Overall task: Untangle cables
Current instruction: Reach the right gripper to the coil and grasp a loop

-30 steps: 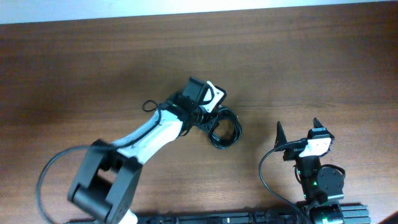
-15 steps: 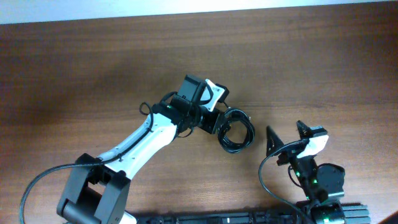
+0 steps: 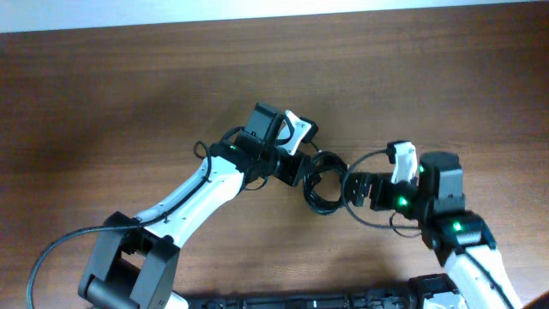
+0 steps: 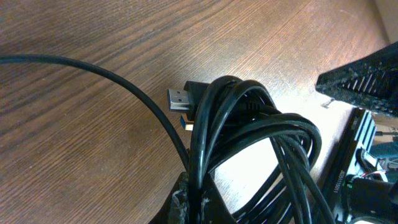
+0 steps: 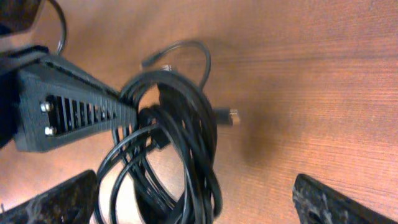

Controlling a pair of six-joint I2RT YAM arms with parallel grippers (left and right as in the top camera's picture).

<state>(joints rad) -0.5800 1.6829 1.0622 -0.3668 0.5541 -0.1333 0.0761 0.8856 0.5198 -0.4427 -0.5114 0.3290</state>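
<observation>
A coil of thin black flexible cables (image 3: 322, 184) sits near the middle of the brown wood-grain surface (image 3: 129, 86), between the two arms. The white-and-black left arm (image 3: 197, 193) reaches in from the near-left corner. Its jaws are pressed together on the coil's left side, and one ribbed black finger (image 5: 68, 112) runs straight into the loops. The right arm (image 3: 446, 227) comes in from the near-right. Its jaws are spread wide just beside the coil's right side, with one fingertip (image 5: 56, 199) low on the left of its wrist view and the other at the far lower right, neither touching a strand.

A small metal-tipped plug (image 4: 179, 99) pokes out of the bundle, and one loose cable end (image 5: 186, 53) arcs away from the coil over bare wood. Whether the coil rests on the wood or hangs just above it cannot be told.

The surface's far edge (image 3: 274, 21) (a pale strip lies beyond it) is well apart from the coil. Broad bare wood spreads to the left, to the far side and to the right of the arms.
</observation>
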